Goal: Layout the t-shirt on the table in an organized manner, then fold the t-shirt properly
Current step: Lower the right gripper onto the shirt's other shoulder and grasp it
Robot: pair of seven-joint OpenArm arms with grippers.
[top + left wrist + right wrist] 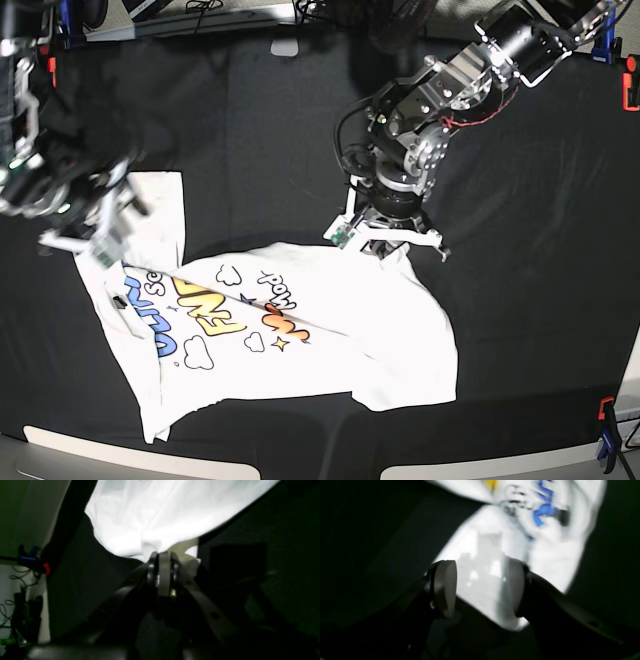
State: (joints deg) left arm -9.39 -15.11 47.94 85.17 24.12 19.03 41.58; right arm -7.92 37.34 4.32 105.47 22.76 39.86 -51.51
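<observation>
Black-draped table [520,200] carries the t-shirt [330,340] print-up, half spread, long axis running side to side, left gripper [163,555] clamped on its far edge, right gripper [482,587] with jaws apart over the bunched sleeve end, nearer that side.

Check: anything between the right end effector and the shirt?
Nothing visible. The right end effector is open right over white cloth of the shirt, fabric showing between its fingers. No other object lies between them; more of the shirt adjoins that spot, with bare table past its edges.
</observation>
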